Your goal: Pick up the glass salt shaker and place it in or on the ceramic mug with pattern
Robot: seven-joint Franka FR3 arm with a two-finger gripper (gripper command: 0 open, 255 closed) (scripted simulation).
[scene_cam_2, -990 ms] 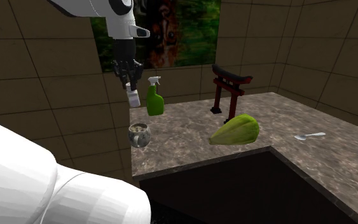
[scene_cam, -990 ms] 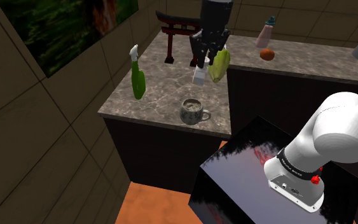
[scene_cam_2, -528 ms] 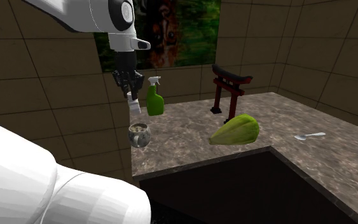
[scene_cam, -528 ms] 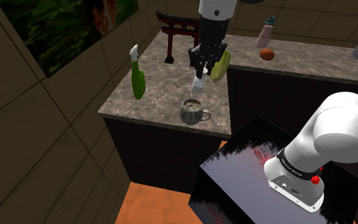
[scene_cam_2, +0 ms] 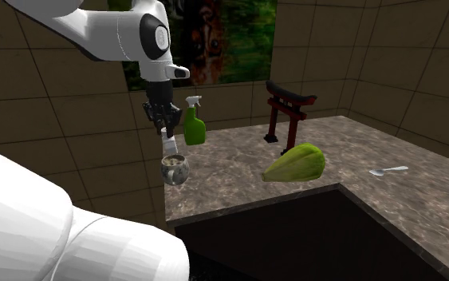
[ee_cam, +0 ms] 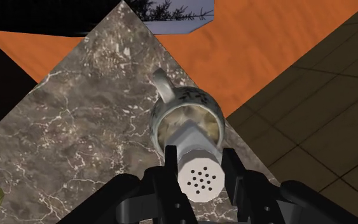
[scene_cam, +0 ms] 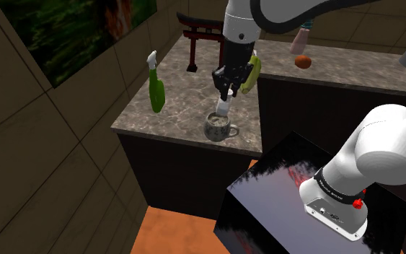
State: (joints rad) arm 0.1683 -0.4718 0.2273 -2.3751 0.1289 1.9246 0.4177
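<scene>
**Salt shaker held just above the patterned mug**

Jaws clamped on the salt shaker [scene_cam: 223,108], pressing its white body from both sides just below the perforated cap. Held upright, cap [ee_cam: 198,170] facing the wrist camera, base pointing down at the open mouth of the mug [scene_cam: 220,127]. Off the surface [scene_cam: 176,108], hanging right over the mug's rim in the shoulder view and the second exterior view alike. Cannot tell whether the base touches the rim.

Grey mug with dark speckled pattern, standing near the front edge of the marbled surface, handle toward the shoulder view's right.

To the shoulder view's left of the mug, well apart, a green spray bottle [scene_cam: 155,86] with a white trigger head. At the back of the surface, a dark red torii gate model [scene_cam: 196,40]. Between gate and mug, behind the arm, a green leafy vegetable [scene_cam_2: 296,164] lying on its side. Farther toward the second exterior view's right, a small white spoon [scene_cam_2: 388,170]. On the far stretch of the surface in the shoulder view, an orange fruit [scene_cam: 303,62] beside a pinkish bottle [scene_cam: 301,36] with a teal cap.
</scene>
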